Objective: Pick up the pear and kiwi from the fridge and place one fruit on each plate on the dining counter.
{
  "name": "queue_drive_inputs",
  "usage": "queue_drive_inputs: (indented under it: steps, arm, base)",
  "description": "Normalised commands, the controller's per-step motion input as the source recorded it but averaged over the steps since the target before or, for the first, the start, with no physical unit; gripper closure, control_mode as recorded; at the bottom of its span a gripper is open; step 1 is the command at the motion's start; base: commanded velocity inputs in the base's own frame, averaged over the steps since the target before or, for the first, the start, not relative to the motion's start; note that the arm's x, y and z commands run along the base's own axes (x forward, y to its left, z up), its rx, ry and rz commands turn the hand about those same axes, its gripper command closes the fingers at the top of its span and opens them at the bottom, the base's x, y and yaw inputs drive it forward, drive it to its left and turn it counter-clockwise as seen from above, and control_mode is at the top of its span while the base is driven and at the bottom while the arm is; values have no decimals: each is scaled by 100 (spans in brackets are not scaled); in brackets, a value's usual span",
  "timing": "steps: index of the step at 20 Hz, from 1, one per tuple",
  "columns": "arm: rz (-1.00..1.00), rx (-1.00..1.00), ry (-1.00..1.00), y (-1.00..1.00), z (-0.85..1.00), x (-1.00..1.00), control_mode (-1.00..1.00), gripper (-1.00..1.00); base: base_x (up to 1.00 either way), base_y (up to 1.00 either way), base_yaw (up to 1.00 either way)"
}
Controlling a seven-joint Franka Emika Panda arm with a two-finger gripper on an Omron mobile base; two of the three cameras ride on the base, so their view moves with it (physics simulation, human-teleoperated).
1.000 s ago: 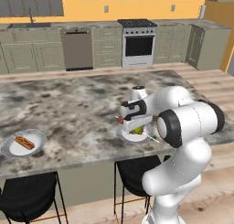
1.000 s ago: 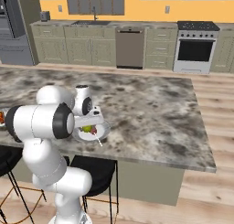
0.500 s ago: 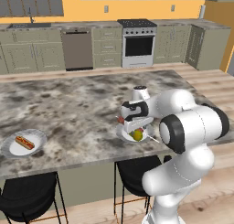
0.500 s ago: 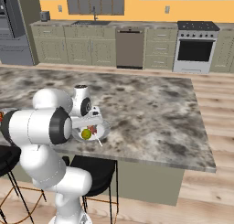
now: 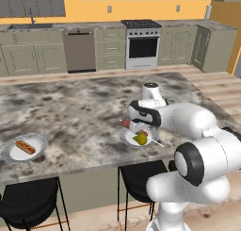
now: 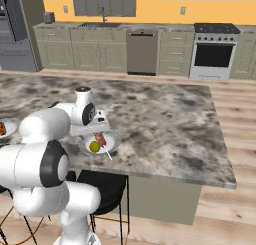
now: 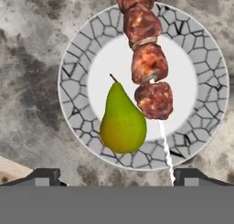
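Marble dining counter (image 5: 70, 112): plate (image 7: 201, 122) holds pear (image 7: 122, 122) beside meat skewer (image 7: 146, 58).

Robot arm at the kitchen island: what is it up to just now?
The gripper hangs open just above a plate near the dining counter edge. The pear lies on that plate beside a meat skewer, free of the fingers. A second plate with a hot dog sits further along the counter, with no fruit on it.
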Motion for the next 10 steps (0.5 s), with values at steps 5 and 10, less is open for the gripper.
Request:
queue_drive_inputs:
  steps: [5, 10]
  arm:
    - [0, 3, -15, 22, 15, -86, -100, -100]
    - [0, 9, -18, 8, 22, -100, -100, -100]
  base:
    - [0, 0, 0]
    - [0, 0, 0]
